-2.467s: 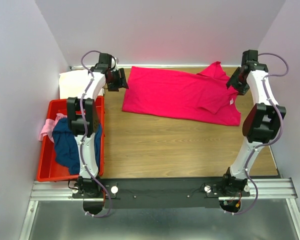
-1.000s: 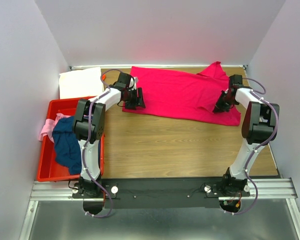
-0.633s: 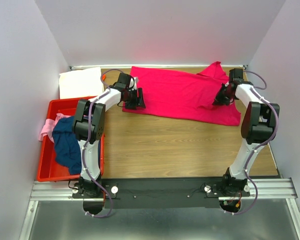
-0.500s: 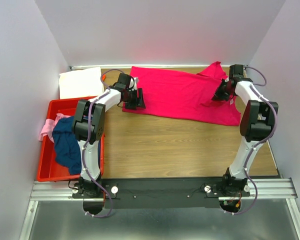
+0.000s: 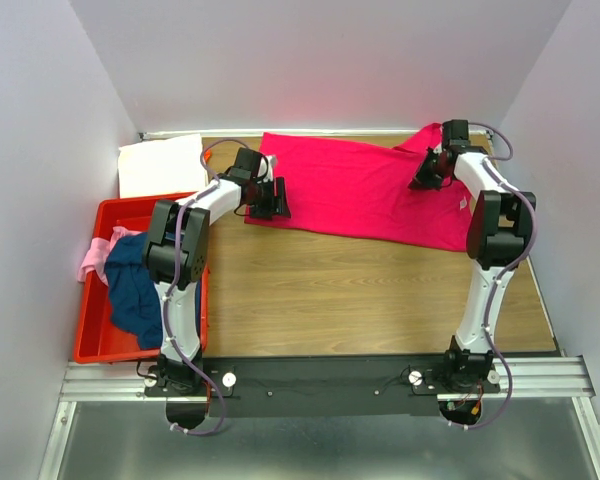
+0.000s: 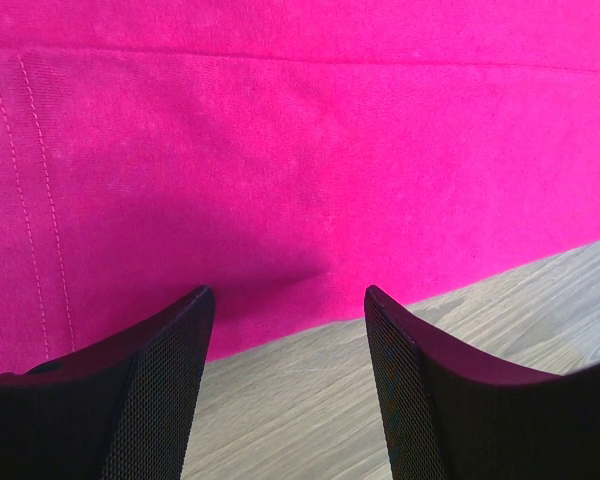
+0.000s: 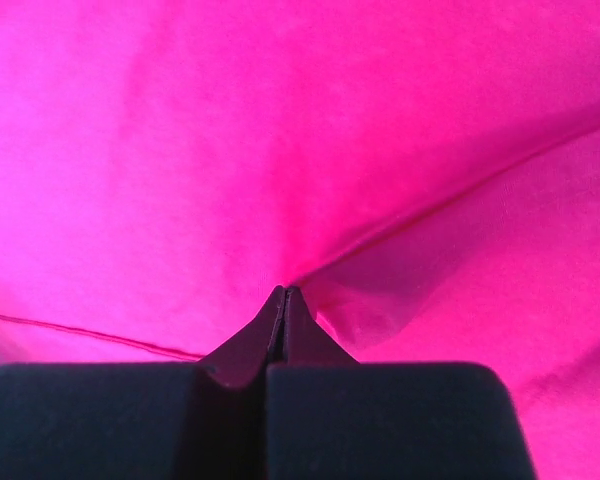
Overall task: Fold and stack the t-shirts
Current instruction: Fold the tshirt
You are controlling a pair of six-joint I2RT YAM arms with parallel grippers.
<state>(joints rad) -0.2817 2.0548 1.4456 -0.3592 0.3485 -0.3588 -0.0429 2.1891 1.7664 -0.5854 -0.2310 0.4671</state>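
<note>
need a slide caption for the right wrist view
The right gripper, shut, pinches a raised crease of the magenta t-shirt, which fills the whole frame.

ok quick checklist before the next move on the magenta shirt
1. Right jaws shut on the magenta t-shirt: ok, cloth puckers into their tips.
2. Layers in that pinch: cannot tell.
3. Left jaws holding the near hem: not ok, they are open and straddle the hem over the table.
4. Shirt flat: not ok, rumpled at its right end.
5. White t-shirt clear of the fold: ok, it lies in the far left corner.
6. Navy t-shirt and pale pink t-shirt out of the way: ok, both in the red bin.
</note>
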